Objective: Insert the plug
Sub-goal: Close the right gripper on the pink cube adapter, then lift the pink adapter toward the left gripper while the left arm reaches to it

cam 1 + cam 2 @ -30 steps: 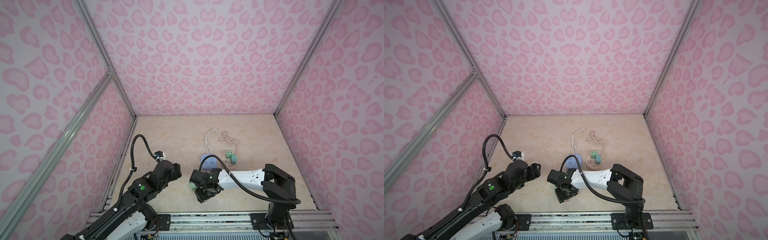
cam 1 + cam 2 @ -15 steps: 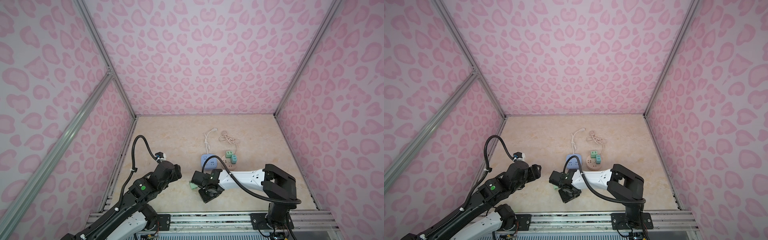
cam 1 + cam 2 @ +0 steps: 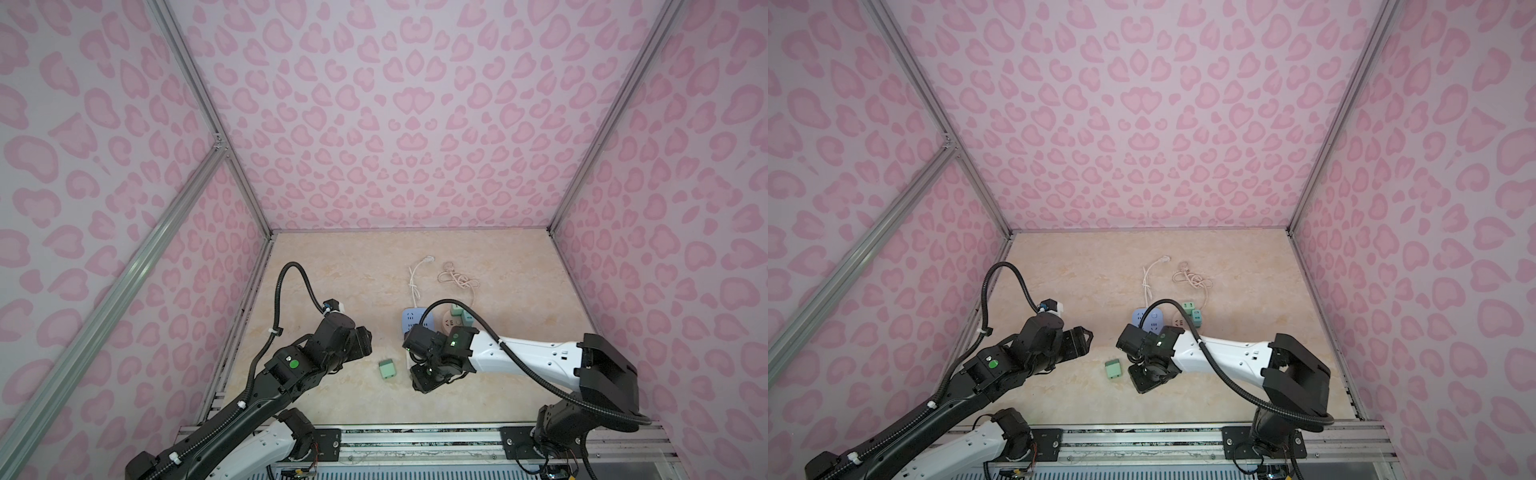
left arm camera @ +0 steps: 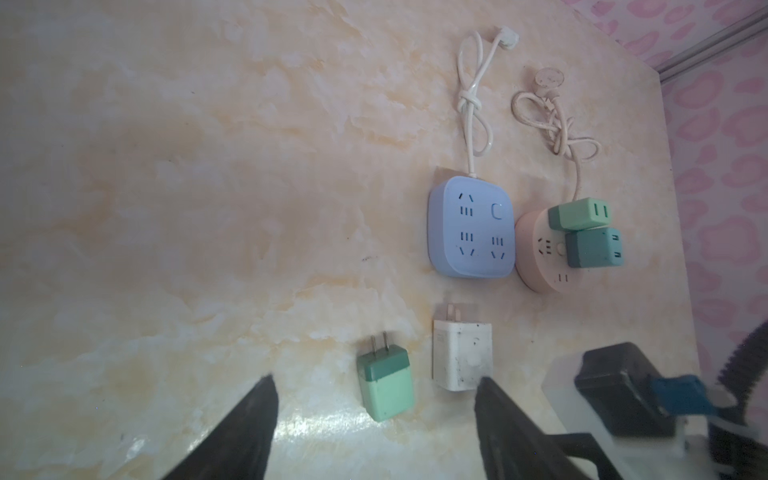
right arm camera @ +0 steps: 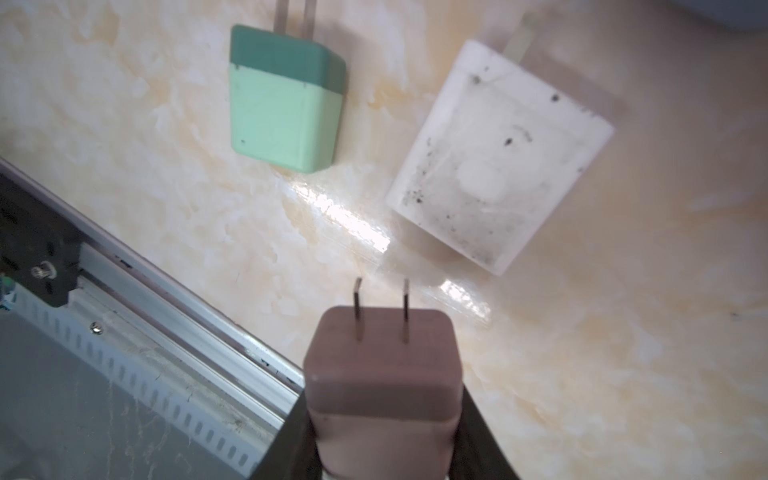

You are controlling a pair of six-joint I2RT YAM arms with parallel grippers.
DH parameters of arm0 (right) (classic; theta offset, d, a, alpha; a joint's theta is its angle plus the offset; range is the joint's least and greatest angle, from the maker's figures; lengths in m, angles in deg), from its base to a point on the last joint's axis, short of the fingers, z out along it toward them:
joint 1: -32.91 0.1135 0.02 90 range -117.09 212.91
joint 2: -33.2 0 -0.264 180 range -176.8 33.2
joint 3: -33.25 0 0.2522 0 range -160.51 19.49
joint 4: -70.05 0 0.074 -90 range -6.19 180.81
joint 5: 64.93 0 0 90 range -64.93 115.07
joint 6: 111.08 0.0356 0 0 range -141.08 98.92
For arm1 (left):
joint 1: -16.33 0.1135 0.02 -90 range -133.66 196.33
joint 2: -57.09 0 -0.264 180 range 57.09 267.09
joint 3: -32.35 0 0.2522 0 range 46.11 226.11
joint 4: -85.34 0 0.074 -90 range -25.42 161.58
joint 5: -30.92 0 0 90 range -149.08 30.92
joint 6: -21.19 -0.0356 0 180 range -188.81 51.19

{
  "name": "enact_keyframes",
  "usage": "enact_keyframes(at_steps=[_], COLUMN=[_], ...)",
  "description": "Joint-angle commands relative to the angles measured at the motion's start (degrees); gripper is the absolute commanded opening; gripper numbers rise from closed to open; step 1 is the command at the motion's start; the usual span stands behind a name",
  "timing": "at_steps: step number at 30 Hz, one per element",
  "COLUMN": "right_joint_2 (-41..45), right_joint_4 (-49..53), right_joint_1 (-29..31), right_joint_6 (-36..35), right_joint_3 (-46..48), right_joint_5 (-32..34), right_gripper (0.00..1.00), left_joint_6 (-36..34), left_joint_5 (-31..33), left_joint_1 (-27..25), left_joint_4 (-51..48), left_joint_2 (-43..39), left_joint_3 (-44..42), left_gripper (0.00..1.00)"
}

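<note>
My right gripper (image 5: pixel 384 440) is shut on a brownish-pink plug (image 5: pixel 382 374), whose two prongs point out past the fingertips above the table. In both top views this gripper (image 3: pixel 430 376) (image 3: pixel 1148 376) hangs low near the front of the table. A blue power strip (image 4: pixel 471 226) (image 3: pixel 417 322) lies flat behind it, all its sockets free. My left gripper (image 4: pixel 376 378) (image 3: pixel 365 340) is open and holds nothing. It hovers left of a green plug (image 4: pixel 385 384) (image 3: pixel 386 369) (image 5: pixel 286 104) lying on the table.
A scuffed white plug (image 4: pixel 461 357) (image 5: pixel 498 158) lies beside the green one. A round pink socket (image 4: pixel 544 257) right of the blue strip carries two green plugs (image 4: pixel 579 214) (image 4: pixel 594 247). Knotted cords (image 3: pixel 457 280) trail towards the back. The metal front rail (image 5: pixel 145 332) runs close by.
My right gripper's jaws have closed on the brownish-pink plug, and the gripper has shifted a little to the right, uncovering the green plug. The left gripper has barely moved.
</note>
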Motion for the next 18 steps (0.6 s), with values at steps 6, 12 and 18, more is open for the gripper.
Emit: enact_keyframes(at_steps=[6, 12, 18], right_joint_2=[9.51, 12.64, 13.83], right_joint_4=[5.80, 6.19, 5.15], right_joint_1=[-2.34, -2.37, -2.29], right_joint_6=[-9.23, -11.67, -12.52], right_joint_3=[-0.72, -0.72, -1.78], right_joint_5=[1.49, 1.84, 2.55], right_gripper=[0.27, 0.28, 0.29], left_joint_6=[0.87, 3.65, 6.23], left_joint_5=[-18.58, -29.91, -36.52], left_joint_1=[-0.27, -0.33, -1.66], left_joint_4=[8.16, 17.55, 24.78], left_joint_2=[4.77, 6.29, 8.81], left_joint_3=[1.75, 0.58, -0.65], left_gripper=[0.73, 0.74, 0.73])
